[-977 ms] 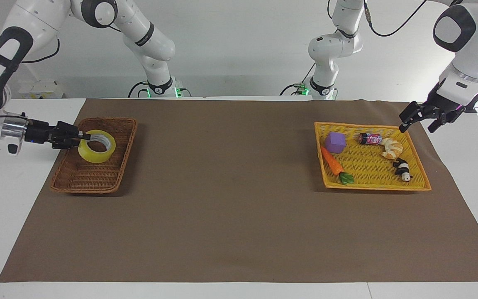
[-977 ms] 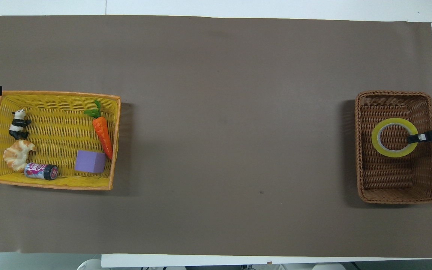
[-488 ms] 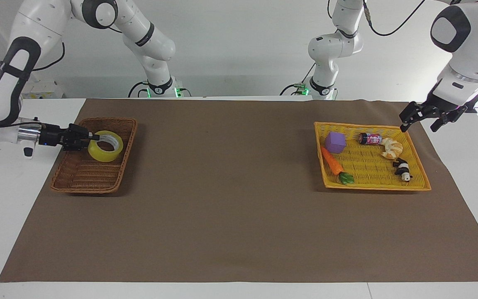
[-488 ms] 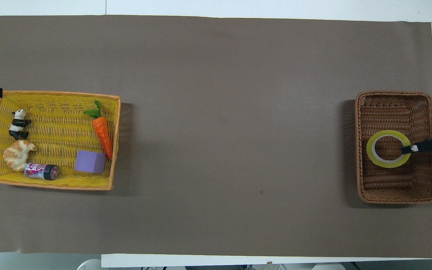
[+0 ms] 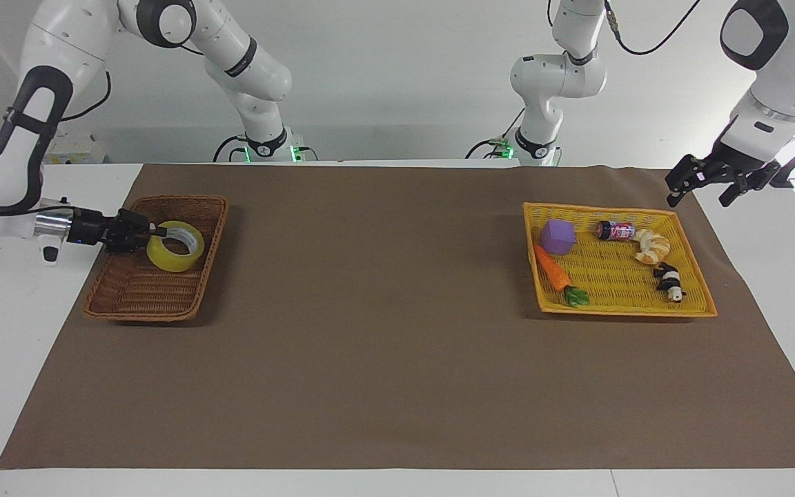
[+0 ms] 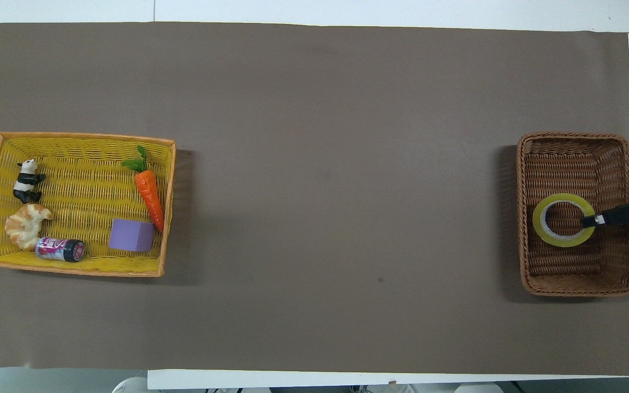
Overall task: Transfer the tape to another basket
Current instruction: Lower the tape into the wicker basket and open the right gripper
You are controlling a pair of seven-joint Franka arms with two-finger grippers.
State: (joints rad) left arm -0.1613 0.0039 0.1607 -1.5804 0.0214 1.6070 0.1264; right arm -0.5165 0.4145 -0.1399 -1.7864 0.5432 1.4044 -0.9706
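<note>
- Tape (image 5: pixel 175 246) sits in the wicker basket (image 5: pixel 128 302) at the right arm's end of the tabletop; right gripper (image 5: pixel 152 232) jaws clamp its wall.
- Left gripper (image 5: pixel 704 183) jaws wide, holding nothing, waiting over the tabletop beside the yellow basket (image 5: pixel 698 277).
- Roll looks light, stiff, slick; wall pinch suits it.
- Can (image 5: pixel 615 230) print unreadable.

The small can (image 6: pixel 60 249) carries pink lettering, but none of it is legible.
</note>
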